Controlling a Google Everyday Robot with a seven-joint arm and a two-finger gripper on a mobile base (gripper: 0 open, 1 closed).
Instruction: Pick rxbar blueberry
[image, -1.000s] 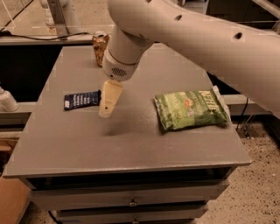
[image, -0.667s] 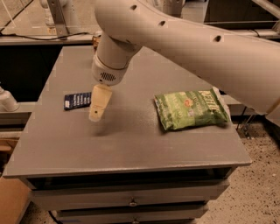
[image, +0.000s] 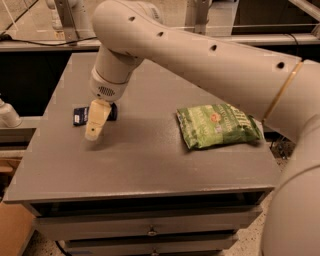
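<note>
The rxbar blueberry (image: 80, 115) is a small flat dark navy wrapper lying at the left of the grey table (image: 145, 165). My gripper (image: 94, 130) hangs from the large white arm with cream-coloured fingers (image: 96, 119) pointing down. It sits over the bar's middle and hides it. Only the bar's left end and a strip to the right of the fingers show. Whether the fingertips touch the bar cannot be told.
A large green chip bag (image: 218, 124) lies flat on the table's right side. The arm crosses above the table's back and right. Drawers (image: 150, 231) sit under the front edge. A white object (image: 9, 116) stands off the table's left edge.
The gripper has moved left from the table's middle and now covers the middle of the blue bar. The tan can at the back is now hidden behind the arm.
</note>
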